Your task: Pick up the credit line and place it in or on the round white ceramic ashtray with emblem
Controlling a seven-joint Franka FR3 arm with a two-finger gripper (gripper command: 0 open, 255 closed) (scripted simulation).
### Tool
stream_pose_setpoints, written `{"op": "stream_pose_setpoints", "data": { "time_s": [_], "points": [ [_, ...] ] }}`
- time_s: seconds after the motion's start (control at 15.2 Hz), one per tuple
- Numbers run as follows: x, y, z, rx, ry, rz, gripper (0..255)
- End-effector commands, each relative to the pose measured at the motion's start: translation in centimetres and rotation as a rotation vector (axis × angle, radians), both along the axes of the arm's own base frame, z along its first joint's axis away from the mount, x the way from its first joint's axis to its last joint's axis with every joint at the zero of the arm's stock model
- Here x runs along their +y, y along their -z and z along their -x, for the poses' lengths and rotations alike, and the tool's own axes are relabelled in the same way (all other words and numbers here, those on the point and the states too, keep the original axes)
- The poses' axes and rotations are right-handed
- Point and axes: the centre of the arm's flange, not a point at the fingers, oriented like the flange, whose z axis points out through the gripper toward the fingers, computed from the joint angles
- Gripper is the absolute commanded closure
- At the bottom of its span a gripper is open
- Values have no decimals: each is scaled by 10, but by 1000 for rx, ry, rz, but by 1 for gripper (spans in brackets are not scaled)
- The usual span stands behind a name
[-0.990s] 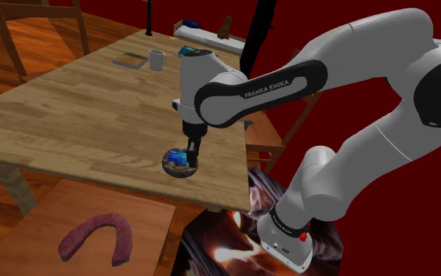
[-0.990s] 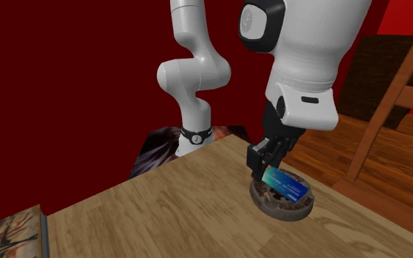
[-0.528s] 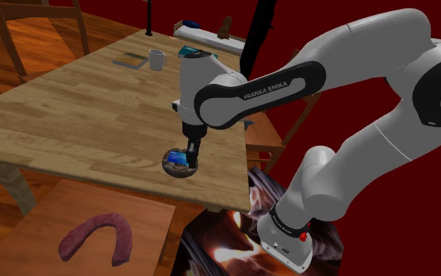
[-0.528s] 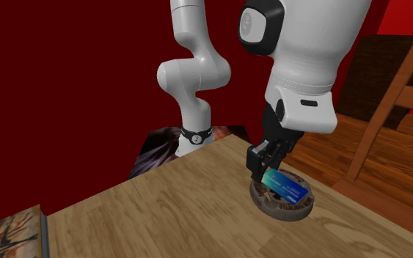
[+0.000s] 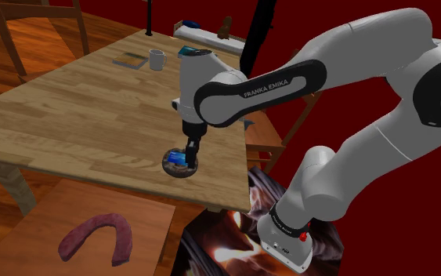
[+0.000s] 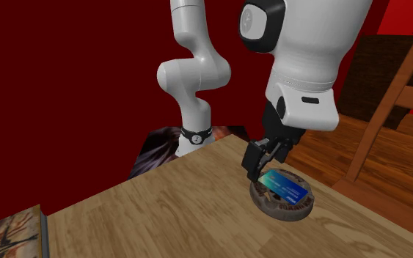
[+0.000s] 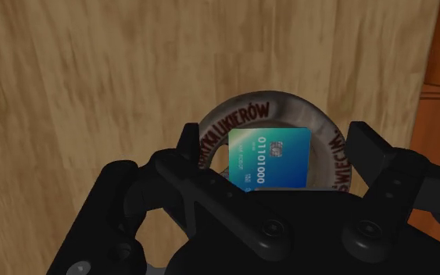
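The credit card (image 7: 269, 158), blue-green with white digits, lies in the round ashtray (image 7: 241, 114), whose pale rim carries dark lettering. My gripper (image 7: 277, 146) hangs just above it, open, its black fingers (image 7: 188, 144) standing apart on either side of the card without touching it. In the second exterior view the card (image 6: 286, 188) rests flat across the ashtray (image 6: 289, 212), and the gripper (image 6: 265, 163) is a little above the card's end. In the shoulder view the ashtray (image 5: 181, 172) sits near the table's front edge, with the card (image 5: 178, 158) under the gripper (image 5: 190, 151).
The wooden table (image 5: 70, 118) carries a white mug (image 5: 157, 59) and a book (image 5: 130, 60) at its far side. The table's edge runs close to the ashtray. A purple curved thing (image 5: 97, 235) lies on a lower board. A wooden chair (image 6: 388, 124) stands beyond the table.
The fingers have opened and let go of the card, which now lies flat in the ashtray. The hand has risen slightly.
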Motion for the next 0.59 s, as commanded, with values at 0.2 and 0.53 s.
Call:
{"op": "stream_pose_setpoints", "data": {
  "time_s": [0.2, 0.53],
  "points": [
    [3, -45, -5, 0, 0, 0, 0],
    [3, -45, -5, 0, 0, 0, 0]
  ]
}}
